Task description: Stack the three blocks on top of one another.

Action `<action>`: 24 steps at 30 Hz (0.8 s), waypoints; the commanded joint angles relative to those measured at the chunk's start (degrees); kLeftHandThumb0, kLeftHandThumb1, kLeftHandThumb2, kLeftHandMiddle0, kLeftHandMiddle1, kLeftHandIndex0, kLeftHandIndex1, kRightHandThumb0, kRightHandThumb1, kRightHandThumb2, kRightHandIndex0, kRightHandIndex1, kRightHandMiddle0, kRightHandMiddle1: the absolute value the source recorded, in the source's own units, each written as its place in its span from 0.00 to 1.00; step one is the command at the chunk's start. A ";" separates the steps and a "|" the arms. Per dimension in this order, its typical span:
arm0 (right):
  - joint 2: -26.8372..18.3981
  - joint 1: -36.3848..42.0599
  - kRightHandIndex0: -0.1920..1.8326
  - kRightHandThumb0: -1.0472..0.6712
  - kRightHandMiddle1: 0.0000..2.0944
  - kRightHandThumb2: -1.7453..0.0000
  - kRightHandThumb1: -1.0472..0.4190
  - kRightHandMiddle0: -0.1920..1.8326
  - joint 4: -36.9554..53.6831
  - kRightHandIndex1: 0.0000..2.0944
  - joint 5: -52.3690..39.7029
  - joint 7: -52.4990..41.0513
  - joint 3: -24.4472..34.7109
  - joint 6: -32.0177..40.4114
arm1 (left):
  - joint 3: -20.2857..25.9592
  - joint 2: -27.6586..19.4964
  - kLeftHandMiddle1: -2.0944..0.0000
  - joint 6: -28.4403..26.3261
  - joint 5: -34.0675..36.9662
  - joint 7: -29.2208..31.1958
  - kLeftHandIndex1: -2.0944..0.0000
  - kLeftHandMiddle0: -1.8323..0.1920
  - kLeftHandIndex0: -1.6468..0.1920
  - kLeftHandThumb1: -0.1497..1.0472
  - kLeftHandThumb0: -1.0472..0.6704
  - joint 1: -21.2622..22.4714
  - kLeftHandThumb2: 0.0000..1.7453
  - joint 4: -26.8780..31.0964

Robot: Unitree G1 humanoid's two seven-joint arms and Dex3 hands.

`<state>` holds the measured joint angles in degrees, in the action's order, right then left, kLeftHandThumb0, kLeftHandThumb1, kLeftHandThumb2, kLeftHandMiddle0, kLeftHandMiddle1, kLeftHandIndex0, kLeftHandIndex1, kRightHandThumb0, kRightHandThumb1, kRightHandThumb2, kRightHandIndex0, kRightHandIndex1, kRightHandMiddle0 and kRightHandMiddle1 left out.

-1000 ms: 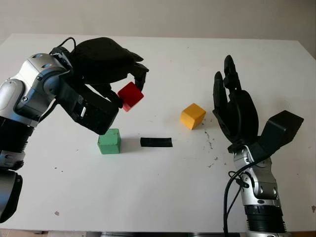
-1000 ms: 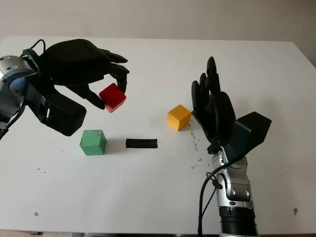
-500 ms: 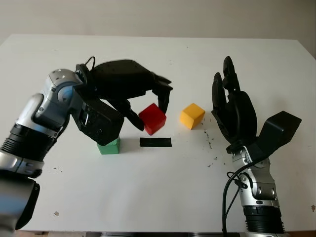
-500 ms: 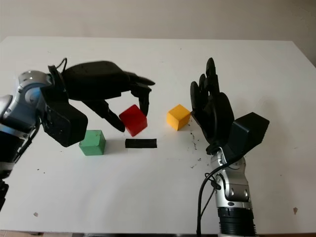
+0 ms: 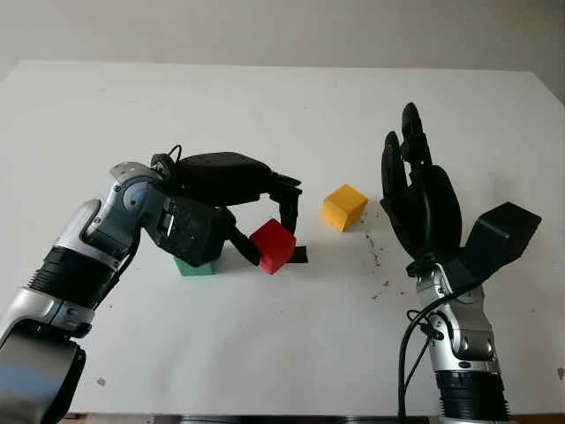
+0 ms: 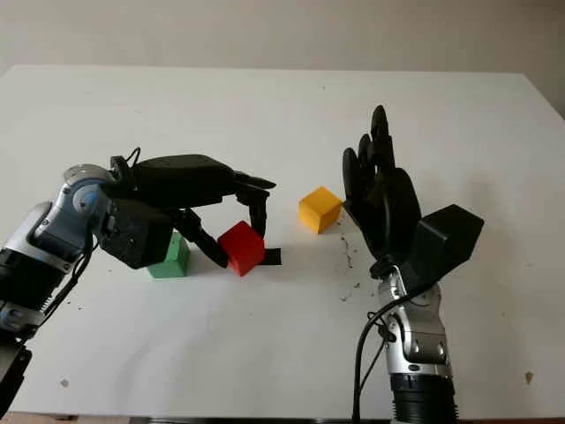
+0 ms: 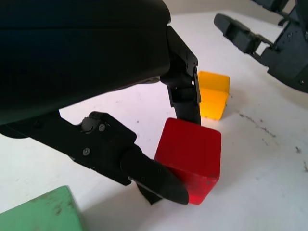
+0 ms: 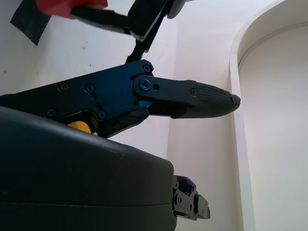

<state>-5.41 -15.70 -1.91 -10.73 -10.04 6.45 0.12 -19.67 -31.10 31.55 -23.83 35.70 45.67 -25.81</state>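
red block [image 5: 273, 246] in left hand [image 5: 231, 190], beside green block [image 6: 168, 256]

**Blocks and hands across the table**

The red wooden cube [image 5: 273, 246] sits between the fingers [image 7: 183, 91] of the left hand [image 5: 221, 190], held above the white table [image 5: 282, 336]. A green wooden cube [image 6: 169, 258] lies behind that hand's thumb. A black tape strip [image 6: 270, 256] lies just beyond the fingertips, and a yellow wooden cube [image 5: 343, 208] farther right. The right hand [image 5: 422, 203], open, stands right of it.
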 commanded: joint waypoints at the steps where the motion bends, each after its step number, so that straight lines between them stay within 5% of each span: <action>1: -0.20 0.52 0.00 0.21 0.00 0.71 0.00 0.00 1.72 0.00 -0.15 -0.09 -0.05 -0.28 | -0.97 1.09 0.97 1.40 -1.23 -1.97 0.34 0.82 0.68 0.93 0.33 0.51 0.03 -2.80; 11: -0.35 1.07 0.00 0.21 0.00 0.70 0.00 0.00 2.47 0.00 -0.07 -0.16 0.01 0.12 | -2.13 2.98 0.97 5.08 -6.02 -7.94 0.35 0.82 0.69 0.93 0.35 2.89 0.03 -9.20; 23: -0.04 1.21 0.00 0.21 0.00 0.71 0.00 0.00 2.23 0.00 0.01 0.18 -0.19 -0.19 | -2.40 2.19 0.97 6.52 -7.40 -8.86 0.35 0.81 0.68 0.91 0.32 3.65 0.03 -9.40; 24: -0.06 1.22 0.00 0.21 0.00 0.71 0.00 0.00 2.21 0.00 0.00 0.15 -0.19 -0.17 | -2.44 2.06 0.98 6.39 -7.57 -8.75 0.41 0.82 0.72 0.90 0.28 3.62 0.03 -9.09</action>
<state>-5.41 -14.93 -0.63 -10.80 -9.90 6.43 0.24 -21.55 -28.39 37.84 -31.08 26.72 48.41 -35.68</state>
